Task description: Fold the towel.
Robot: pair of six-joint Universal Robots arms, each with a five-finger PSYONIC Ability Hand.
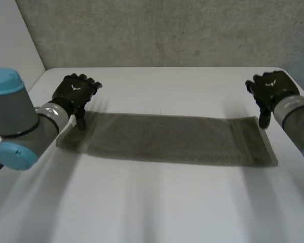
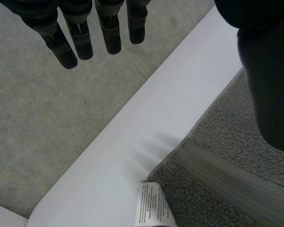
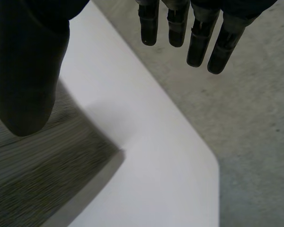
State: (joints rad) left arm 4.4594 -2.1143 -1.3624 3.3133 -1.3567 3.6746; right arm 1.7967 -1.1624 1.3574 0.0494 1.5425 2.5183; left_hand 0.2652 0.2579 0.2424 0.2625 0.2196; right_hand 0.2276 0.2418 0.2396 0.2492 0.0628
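Observation:
A grey towel (image 1: pixel 167 139) lies flat as a long folded strip across the white table (image 1: pixel 157 202). My left hand (image 1: pixel 73 93) hovers over its far left corner, fingers straight and apart from the thumb, holding nothing. In the left wrist view the fingers (image 2: pixel 80 35) are spread beyond the towel corner (image 2: pixel 217 175) and its white label (image 2: pixel 154 205). My right hand (image 1: pixel 268 91) is above the far right corner, also open. The right wrist view has straight fingers (image 3: pixel 199 40) and the thumb (image 3: pixel 26 71) over the towel corner (image 3: pixel 42 179).
Grey floor lies behind the table's far edge. Grey floor (image 2: pixel 47 123) lies beyond the table's rounded corners. Bare table surface stretches in front of the towel.

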